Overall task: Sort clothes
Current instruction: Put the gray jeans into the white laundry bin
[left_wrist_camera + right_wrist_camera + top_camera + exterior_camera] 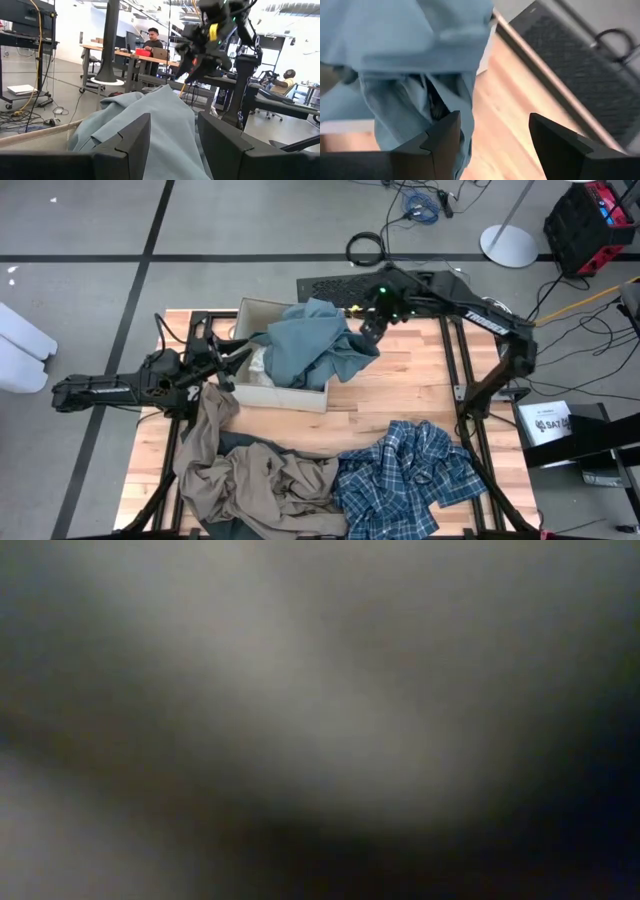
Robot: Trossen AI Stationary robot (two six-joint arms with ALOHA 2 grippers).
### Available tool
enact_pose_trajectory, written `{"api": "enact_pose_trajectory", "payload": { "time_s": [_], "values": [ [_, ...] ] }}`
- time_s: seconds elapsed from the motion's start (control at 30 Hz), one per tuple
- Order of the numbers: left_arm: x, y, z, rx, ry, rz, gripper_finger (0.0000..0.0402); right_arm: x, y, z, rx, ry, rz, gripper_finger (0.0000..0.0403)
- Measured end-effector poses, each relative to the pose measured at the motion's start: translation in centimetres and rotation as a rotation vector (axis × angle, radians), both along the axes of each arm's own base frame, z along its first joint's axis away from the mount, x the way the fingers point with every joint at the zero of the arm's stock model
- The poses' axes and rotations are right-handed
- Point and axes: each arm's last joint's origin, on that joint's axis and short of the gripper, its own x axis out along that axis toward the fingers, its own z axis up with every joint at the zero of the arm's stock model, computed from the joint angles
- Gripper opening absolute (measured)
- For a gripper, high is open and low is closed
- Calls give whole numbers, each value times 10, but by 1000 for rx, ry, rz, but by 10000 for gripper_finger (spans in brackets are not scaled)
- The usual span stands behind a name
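Right gripper (368, 332) open, empty, beside crumpled teal-grey garment (312, 345) draped over square beige cardboard box (285, 394); blue-and-white plaid shirt (405, 475) well apart; left gripper (222, 366) open at box's opposite side.

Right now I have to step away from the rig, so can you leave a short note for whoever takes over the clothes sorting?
Right gripper: open, empty, beside the box's far right corner.
Left gripper: open, empty, at the box's left side.
Teal-grey fabric garment: draped over the square beige cardboard box, partly hanging outside it; a white plastic bag lies inside.
Khaki-tan fabric garment and blue-and-white plaid fabric garment: loose on the wooden table, near edge.
Left: tuck in the teal-grey one, then sort the other two.
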Motion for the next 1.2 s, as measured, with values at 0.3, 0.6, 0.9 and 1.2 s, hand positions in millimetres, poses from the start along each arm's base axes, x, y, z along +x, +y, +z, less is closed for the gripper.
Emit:
{"api": "enact_pose_trajectory", "payload": {
  "time_s": [0.3,0.6,0.9,1.2],
  "values": [
    [0,0,0,0,2,0,173,-18,4,-61,77,-121,132,224],
    [0,0,-1,-1,5,0,173,-11,1,-89,10,-129,171,215],
    [0,0,-1,-1,6,-1,173,1,-4,-86,-80,-233,187,16],
    [0,0,-1,0,9,0,173,25,16,4,-343,-751,289,1]
  ]
}}
